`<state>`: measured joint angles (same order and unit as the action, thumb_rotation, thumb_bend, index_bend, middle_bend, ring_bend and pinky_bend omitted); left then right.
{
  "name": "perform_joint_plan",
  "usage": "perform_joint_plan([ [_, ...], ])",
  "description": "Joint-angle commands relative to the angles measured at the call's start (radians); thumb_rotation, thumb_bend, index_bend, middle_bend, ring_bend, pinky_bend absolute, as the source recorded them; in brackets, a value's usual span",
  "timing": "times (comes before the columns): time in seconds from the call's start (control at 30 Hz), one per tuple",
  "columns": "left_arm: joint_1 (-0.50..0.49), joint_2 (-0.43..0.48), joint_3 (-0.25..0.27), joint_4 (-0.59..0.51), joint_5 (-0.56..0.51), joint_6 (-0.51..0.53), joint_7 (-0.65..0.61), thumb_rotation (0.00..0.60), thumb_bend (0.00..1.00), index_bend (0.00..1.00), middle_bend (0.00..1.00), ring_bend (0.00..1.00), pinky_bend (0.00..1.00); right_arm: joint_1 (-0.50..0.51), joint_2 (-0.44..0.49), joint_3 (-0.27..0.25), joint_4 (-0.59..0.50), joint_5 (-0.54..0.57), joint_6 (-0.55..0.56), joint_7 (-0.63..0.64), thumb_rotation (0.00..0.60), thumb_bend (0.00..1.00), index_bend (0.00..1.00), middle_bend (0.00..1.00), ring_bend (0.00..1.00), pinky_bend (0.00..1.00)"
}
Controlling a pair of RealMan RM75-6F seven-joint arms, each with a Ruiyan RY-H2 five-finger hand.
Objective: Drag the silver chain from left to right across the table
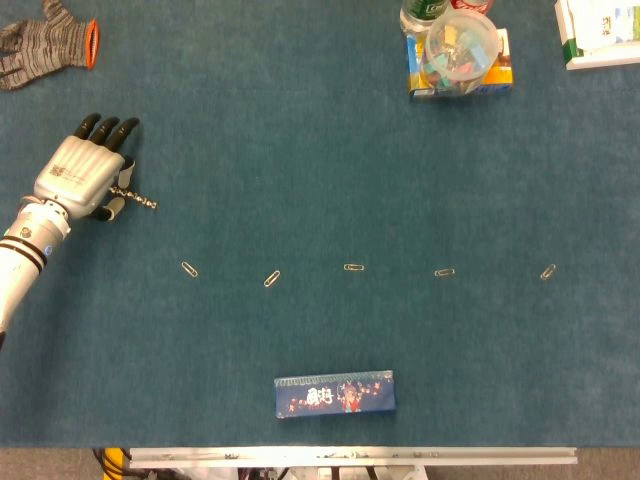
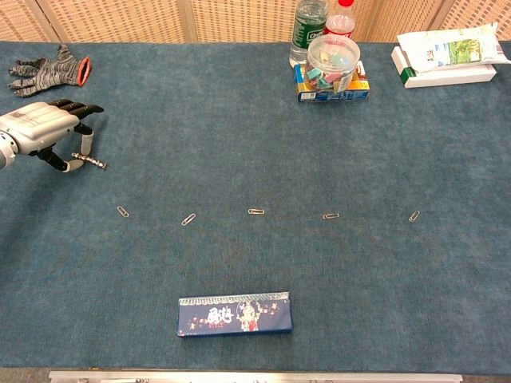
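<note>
1. Five paper clips (image 1: 354, 268) lie in a row across your path rightward.
2. Your left hand (image 1: 83, 177) pinches the chain (image 1: 138, 197) at far left on the table (image 1: 300, 150).
3. Blue box (image 2: 235, 315) sits near the front edge; glove (image 2: 48, 68) behind the hand.

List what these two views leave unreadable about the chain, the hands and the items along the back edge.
- Silver chain: most of it shows in both views; the left hand covers the rest, so the hold is unclear.
- Right hand: in neither view.
- Bottles: tops cut off by the chest view's upper edge.
- Blue box: print too small in both views.
</note>
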<state>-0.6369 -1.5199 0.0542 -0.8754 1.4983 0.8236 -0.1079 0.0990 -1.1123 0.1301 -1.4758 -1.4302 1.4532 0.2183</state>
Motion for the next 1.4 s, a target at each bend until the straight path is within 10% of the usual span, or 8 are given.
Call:
perform_joint_plan([
  [0.03, 0.001, -0.001, 0.000, 0.002, 0.000, 0.000, 0.000, 0.600, 0.33, 0.49, 0.00, 0.00, 0.03, 0.000, 0.000, 0.000, 0.000, 0.000, 0.000, 0.000, 0.600, 0.27, 0.24, 0.27, 0.24, 0.45],
  [1.4, 0.005, 0.000, -0.006, -0.005, -0.016, -0.015, -0.005, 0.600, 0.33, 0.57, 0.00, 0.00, 0.03, -0.003, 0.003, 0.001, -0.001, -0.002, 0.007, 0.008, 0.600, 0.27, 0.24, 0.27, 0.24, 0.45],
])
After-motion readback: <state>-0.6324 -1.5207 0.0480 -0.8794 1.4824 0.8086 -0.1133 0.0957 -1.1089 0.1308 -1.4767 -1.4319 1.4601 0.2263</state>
